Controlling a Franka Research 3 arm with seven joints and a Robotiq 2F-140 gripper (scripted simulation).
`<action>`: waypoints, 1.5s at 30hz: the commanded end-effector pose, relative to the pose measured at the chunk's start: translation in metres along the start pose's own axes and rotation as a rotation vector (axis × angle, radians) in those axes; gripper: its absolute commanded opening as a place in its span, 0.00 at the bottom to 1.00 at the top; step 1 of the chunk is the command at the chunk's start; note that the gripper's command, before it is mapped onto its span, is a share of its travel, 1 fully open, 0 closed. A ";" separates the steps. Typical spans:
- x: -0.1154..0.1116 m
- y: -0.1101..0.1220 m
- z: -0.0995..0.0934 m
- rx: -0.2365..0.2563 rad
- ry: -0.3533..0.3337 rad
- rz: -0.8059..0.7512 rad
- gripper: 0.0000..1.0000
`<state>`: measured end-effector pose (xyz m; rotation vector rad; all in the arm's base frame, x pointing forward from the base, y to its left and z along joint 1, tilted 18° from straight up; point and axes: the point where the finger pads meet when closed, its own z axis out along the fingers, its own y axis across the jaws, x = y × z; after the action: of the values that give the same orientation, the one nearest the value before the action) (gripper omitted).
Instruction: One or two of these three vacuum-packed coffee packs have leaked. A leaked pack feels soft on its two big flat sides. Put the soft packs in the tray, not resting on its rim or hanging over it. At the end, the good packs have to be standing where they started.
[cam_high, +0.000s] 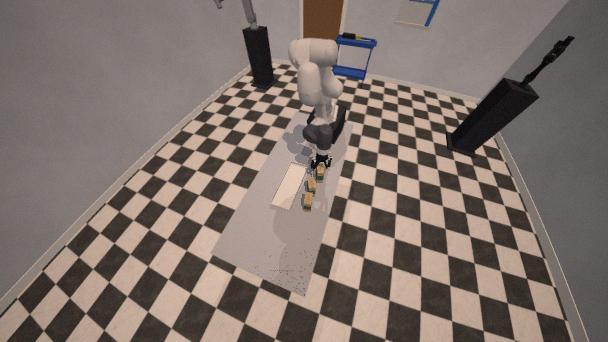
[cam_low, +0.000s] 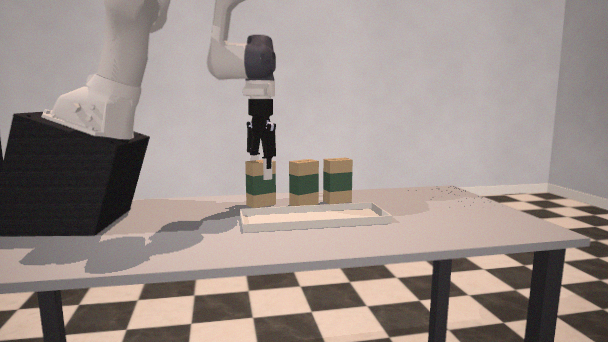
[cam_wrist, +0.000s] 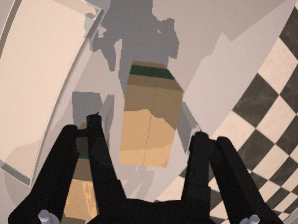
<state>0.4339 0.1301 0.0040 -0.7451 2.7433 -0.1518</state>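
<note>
Three tan coffee packs with green bands stand in a row behind the white tray. They are the left pack, the middle pack and the right pack. My gripper points straight down over the left pack, the one nearest the robot base, with its fingertips lowered beside the pack's top. In the wrist view the pack stands between the fingers of the gripper with a gap on each side. The gripper is open. The tray is empty.
The packs and tray sit on a grey table. The robot's black base stands at the table's left end. The middle pack is close beside the left one, and it shows in the wrist view behind the left finger.
</note>
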 end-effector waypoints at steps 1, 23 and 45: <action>-0.001 0.002 0.000 0.001 -0.010 0.032 0.54; -0.001 0.002 0.000 0.001 -0.010 0.032 0.23; -0.001 0.002 0.000 0.001 -0.010 0.032 0.23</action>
<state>0.4337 0.1305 0.0042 -0.7072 2.7432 -0.1487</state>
